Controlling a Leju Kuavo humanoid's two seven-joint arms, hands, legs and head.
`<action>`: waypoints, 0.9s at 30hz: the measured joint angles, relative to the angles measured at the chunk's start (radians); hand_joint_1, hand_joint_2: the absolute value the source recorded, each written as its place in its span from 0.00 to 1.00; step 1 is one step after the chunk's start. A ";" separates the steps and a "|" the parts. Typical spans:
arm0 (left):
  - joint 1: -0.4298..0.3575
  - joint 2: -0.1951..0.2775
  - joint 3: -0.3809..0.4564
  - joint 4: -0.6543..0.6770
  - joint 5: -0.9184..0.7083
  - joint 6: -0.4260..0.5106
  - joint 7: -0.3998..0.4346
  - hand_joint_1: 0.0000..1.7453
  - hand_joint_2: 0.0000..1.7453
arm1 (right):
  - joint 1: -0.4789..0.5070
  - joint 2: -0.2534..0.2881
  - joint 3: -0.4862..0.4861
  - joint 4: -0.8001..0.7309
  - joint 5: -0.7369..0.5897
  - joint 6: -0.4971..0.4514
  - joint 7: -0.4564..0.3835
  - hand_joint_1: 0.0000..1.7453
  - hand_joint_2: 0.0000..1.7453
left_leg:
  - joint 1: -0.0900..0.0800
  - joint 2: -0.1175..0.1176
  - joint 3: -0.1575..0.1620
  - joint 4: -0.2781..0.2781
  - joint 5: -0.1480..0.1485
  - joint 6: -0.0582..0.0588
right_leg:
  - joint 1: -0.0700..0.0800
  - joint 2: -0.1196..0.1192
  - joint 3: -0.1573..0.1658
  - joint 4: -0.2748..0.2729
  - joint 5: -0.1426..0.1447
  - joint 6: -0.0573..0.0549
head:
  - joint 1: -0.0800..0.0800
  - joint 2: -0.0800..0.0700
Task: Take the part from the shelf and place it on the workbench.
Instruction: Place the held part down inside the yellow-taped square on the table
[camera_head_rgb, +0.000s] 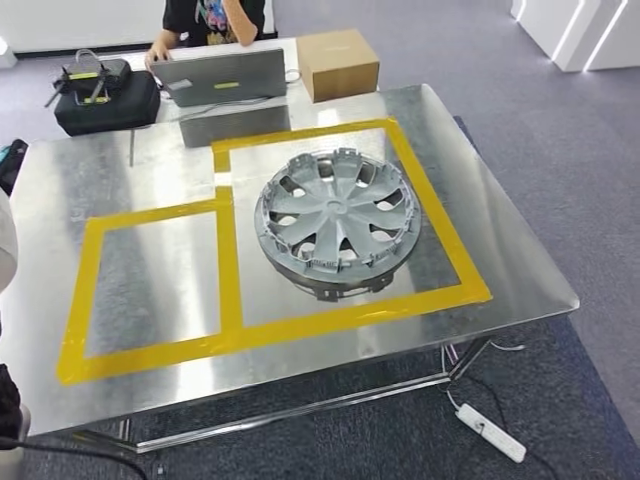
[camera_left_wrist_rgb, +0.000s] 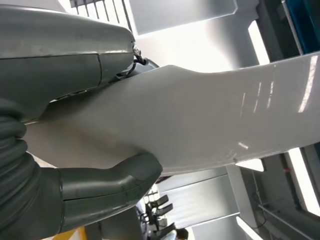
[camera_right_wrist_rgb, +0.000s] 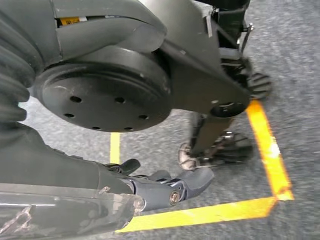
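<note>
The tabletop was a bare metal sheet marked with yellow tape into two adjoining rectangles, and places below are given from that tape. Beyond the tape at the far left stood a black case. Further along the far edge sat a grey laptop, with a person's hand at its left corner, then a brown cardboard box.

A silver wheel cover lay flat inside the right-hand taped rectangle, spoked face up. Being round, it showed no long axis; it sat within the tape on every side. On the floor beyond the tabletop's near right corner lay a white power strip.

In the left wrist view, the left hand held the part, a smooth pale curved piece, between thumb and the fingers on its other side; what kind of part it was could not be told. In the right wrist view, the right hand hung over grey carpet crossed by yellow floor tape, fingers partly extended and holding nothing.
</note>
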 joint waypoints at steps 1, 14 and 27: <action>0.003 -0.001 0.000 0.001 0.001 0.001 0.003 1.00 1.00 | 0.000 0.000 -0.001 0.000 0.001 -0.001 0.000 0.00 1.00 | -0.001 0.001 -0.002 -0.015 0.024 0.002 | 0.002 0.002 0.004 -0.001 -0.013 0.006 | -0.001 0.000; -0.035 0.022 -0.012 0.047 -0.140 0.050 0.045 1.00 1.00 | -0.005 0.001 -0.001 0.000 0.020 0.002 0.004 0.00 1.00 | 0.000 -0.007 0.103 -0.027 -0.045 0.027 | 0.006 -0.012 -0.111 0.061 0.059 0.024 | 0.005 0.000; -0.072 0.084 -0.071 0.172 -0.359 0.099 0.127 1.00 1.00 | -0.008 0.005 -0.002 0.000 0.030 0.004 0.016 0.00 1.00 | -0.003 -0.007 0.115 -0.049 -0.044 0.012 | 0.009 -0.006 -0.090 0.001 0.079 0.011 | 0.000 0.000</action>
